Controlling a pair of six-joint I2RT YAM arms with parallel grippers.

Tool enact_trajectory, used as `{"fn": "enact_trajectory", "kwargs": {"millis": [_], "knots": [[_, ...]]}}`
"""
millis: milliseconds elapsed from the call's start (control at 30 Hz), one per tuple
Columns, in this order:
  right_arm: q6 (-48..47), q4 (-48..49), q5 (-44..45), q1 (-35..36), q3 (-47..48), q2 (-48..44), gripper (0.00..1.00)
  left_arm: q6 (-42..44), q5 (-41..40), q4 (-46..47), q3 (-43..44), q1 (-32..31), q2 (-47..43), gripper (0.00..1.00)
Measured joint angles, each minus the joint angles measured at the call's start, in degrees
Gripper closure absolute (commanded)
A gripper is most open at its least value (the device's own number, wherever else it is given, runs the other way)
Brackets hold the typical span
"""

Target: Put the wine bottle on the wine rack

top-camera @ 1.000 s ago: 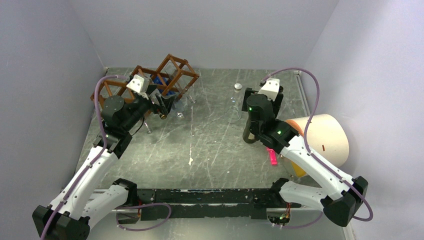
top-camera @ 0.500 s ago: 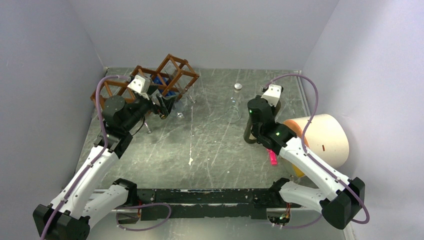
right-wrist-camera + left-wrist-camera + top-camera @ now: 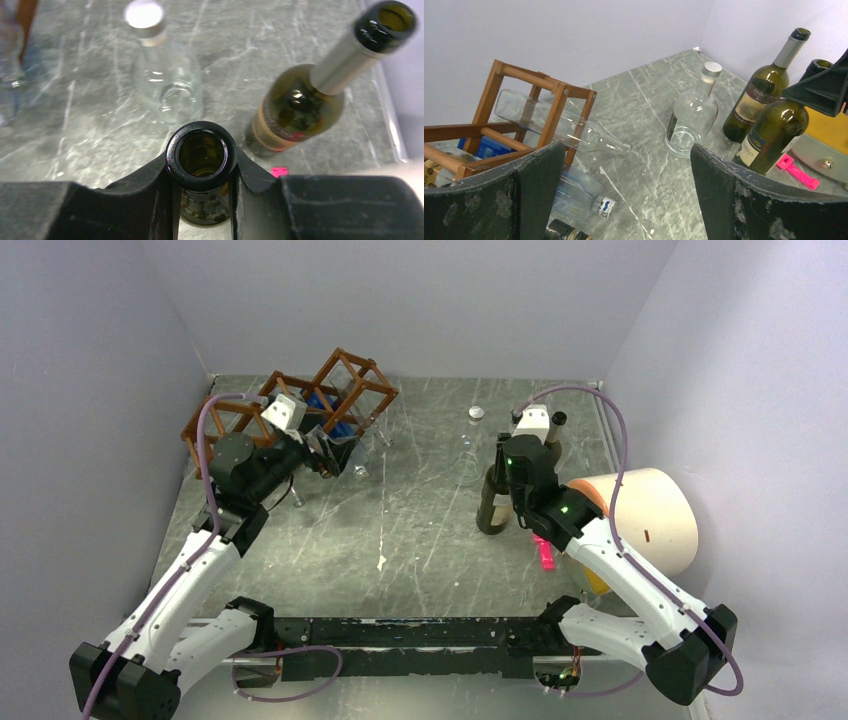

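My right gripper (image 3: 201, 190): clamped on wine bottle (image 3: 774, 130) neck, so it lifts upright | my left gripper (image 3: 624, 200): jaws wide, empty, poised beside wine rack (image 3: 555, 117).

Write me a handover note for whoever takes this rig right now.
Left gripper: open, empty, beside the wine rack at far left.
Right gripper: shut on the neck of the open-topped wine bottle, upright, right side.
Done: bottle gripped; a clear bottle lies in one rack cell.
To do: carry it to the rack, lay it in a free cell.
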Motion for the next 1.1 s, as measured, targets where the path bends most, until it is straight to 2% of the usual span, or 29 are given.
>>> {"fn": "enact_trajectory", "kwargs": {"millis": [133, 267, 467, 700, 800, 1100], "knots": [[-1.7, -0.6, -8.7, 0.0, 1.7, -0.2, 1.0, 0.1, 4.2, 3.5, -2.6, -0.2, 0.0, 0.01], [-2.7, -0.4, -18.5, 0.0, 3.5, -0.1, 1.0, 1.0, 11.9, 10.0, -7.6, -1.1, 0.7, 0.03], [-2.8, 0.9, -28.9, 0.0, 4.5, 0.8, 1.0, 2.9, 21.7, 15.8, -11.7, -5.3, 4.0, 0.06], [-0.4, 3.2, -39.1, 0.0, 6.7, 2.1, 1.0, 6.8, 23.6, 16.0, -11.6, -10.3, 7.3, 0.05], [0.9, 5.1, -42.4, 0.0, 8.0, 2.3, 1.0, 7.9, 23.3, 14.8, -11.2, -12.1, 9.1, 0.02], [4.0, 10.3, -50.2, 0.0, 9.4, 3.7, 1.0, 10.8, 23.3, 12.6, -10.8, -14.6, 10.5, 0.0]]}}
